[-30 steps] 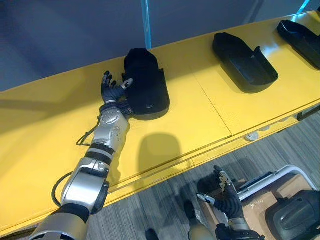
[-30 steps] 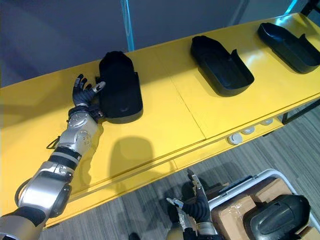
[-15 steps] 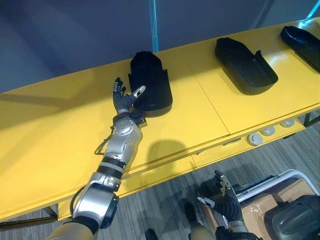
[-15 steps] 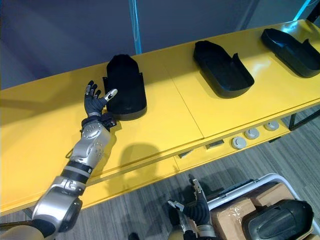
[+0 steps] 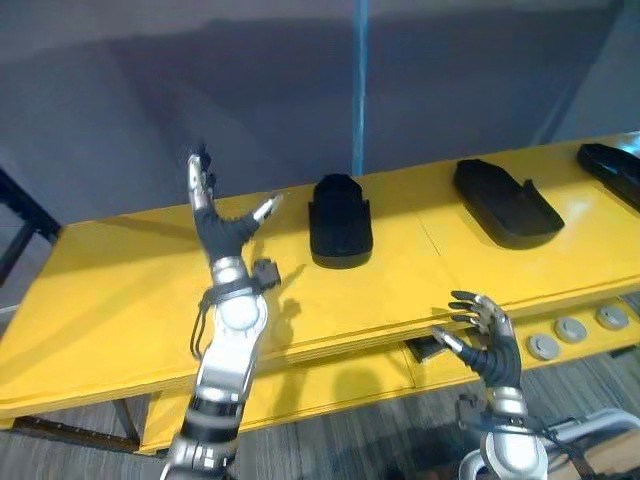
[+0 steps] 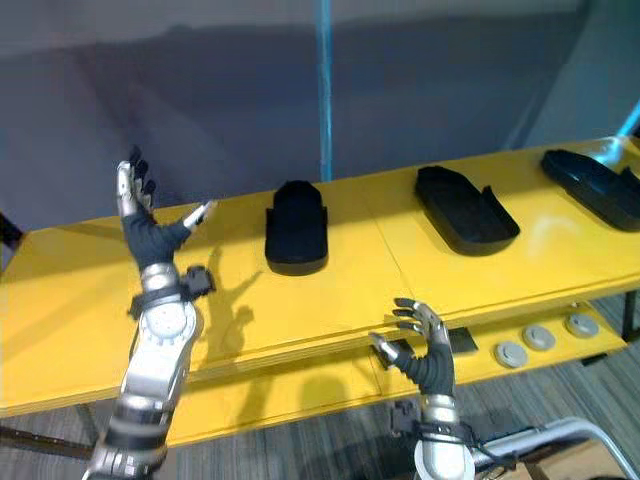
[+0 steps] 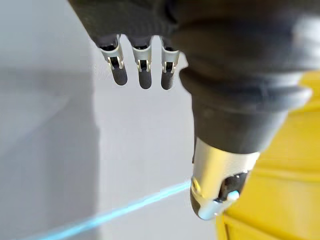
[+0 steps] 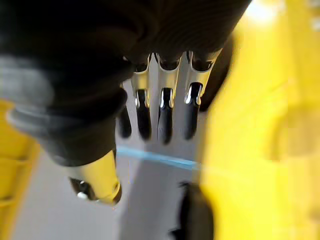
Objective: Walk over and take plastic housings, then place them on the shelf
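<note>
while it stands before the yellow surface (image 5: 110, 300), the right robot hand (image 5: 487, 338) hangs at the lower right of the frame, in front of the surface's front edge, fingers loosely apart and empty. higher up, left of centre, the left robot hand (image 5: 222, 228) is up above the surface, fingers straight, thumb spread wide, nothing in it. just beyond that thumb, near the middle of the frame, the nearest plastic housing (image 5: 340, 222) lies flat on the surface, close to the hand but not touched. a second housing (image 5: 505, 203) and a third housing (image 5: 610, 165) lie further right, well apart from both hands. they look like thin, stiff moulded shells, light i'd guess, with a smooth skin that may slip. the upright side walls look like the best place to pinch. behind it all is a grey wall with a thin blue strip (image 5: 360, 90).
</note>
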Available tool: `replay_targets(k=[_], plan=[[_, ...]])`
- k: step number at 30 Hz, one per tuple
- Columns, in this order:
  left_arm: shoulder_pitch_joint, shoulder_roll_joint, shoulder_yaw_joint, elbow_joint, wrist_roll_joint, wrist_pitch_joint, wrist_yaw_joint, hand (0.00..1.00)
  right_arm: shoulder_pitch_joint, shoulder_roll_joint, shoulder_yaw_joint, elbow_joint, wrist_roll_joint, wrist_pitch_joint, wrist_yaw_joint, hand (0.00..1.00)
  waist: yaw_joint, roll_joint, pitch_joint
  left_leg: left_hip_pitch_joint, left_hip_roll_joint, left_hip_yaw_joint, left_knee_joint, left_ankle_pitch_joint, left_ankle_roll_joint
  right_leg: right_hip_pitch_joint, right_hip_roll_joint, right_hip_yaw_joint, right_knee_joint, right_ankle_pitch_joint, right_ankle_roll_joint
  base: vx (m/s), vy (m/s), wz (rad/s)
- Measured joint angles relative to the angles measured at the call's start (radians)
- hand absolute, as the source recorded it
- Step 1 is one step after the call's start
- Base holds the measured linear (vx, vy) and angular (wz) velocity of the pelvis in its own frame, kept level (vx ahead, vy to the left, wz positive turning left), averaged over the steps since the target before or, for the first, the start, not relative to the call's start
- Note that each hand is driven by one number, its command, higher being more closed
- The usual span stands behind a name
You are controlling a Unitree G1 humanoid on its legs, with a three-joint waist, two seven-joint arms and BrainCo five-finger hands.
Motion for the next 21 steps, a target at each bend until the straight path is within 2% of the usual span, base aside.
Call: replay_targets(k=[1, 4, 7, 10, 14, 16, 21], plan=[[0.036, -0.005, -0.01, -0.02, 0.0, -0.009, -0.008, 0.0, -0.019, 0.0, 0.003, 0.017, 0.0, 0.0, -0.004, 1.0, 0.005, 0.0, -0.005, 0.001, -0.002, -0.007, -0.008, 0.004, 0.0, 0.003, -0.001, -0.008, -0.003, 0.0, 0.001, -0.02, 0.003, 0.37], [0.195, -0.023, -0.057, -0.105, -0.003, -0.061, -0.052, 0.0, -0.113, 0.002, 0.008, 0.14, 0.001, -0.001, -0.011, 1.0, 0.05, -0.001, -0.02, -0.008, -0.015, -0.039, -0.032, 0.025, 0.005, 0.008, -0.014, -0.034, -0.019, 0.008, 0.012, -0.01, 0.025, 0.32], [0.259, -0.023, -0.07, -0.119, -0.005, -0.1, -0.08, 0.0, -0.183, 0.0, 0.008, 0.249, 0.008, 0.0, -0.03, 1.0, 0.056, -0.002, -0.024, -0.019, -0.025, -0.071, -0.05, 0.046, 0.011, 0.007, -0.026, -0.071, -0.023, 0.01, 0.016, 0.0, 0.027, 0.35], [0.33, -0.017, -0.08, -0.122, -0.011, -0.117, -0.113, 0.0, -0.246, -0.004, 0.007, 0.338, 0.033, 0.001, -0.042, 1.0, 0.084, -0.004, -0.023, -0.033, -0.032, -0.083, -0.051, 0.052, 0.013, 0.001, -0.034, -0.078, -0.023, 0.013, 0.019, 0.01, 0.029, 0.15], [0.408, -0.013, -0.086, -0.122, -0.077, -0.137, -0.144, 0.0, -0.337, -0.025, 0.007, 0.467, 0.056, 0.002, -0.052, 1.0, 0.091, -0.015, -0.016, -0.056, -0.039, -0.109, -0.05, 0.064, 0.015, -0.012, -0.043, -0.104, -0.023, 0.015, 0.023, 0.01, 0.016, 0.2], [0.44, -0.011, -0.087, -0.122, -0.122, -0.141, -0.161, 0.0, -0.389, -0.043, 0.002, 0.54, 0.07, 0.012, -0.058, 1.0, 0.111, -0.024, -0.009, -0.063, -0.042, -0.112, -0.049, 0.066, 0.017, -0.014, -0.047, -0.106, -0.023, 0.017, 0.025, 0.01, 0.023, 0.06], [0.454, 0.005, -0.088, -0.122, -0.162, -0.146, -0.183, 0.0, -0.483, -0.048, -0.021, 0.637, 0.077, 0.029, -0.095, 1.0, 0.123, -0.025, 0.023, -0.077, -0.054, -0.121, -0.047, 0.072, 0.023, -0.028, -0.059, -0.111, -0.017, 0.023, 0.034, 0.0, 0.031, 0.07]])
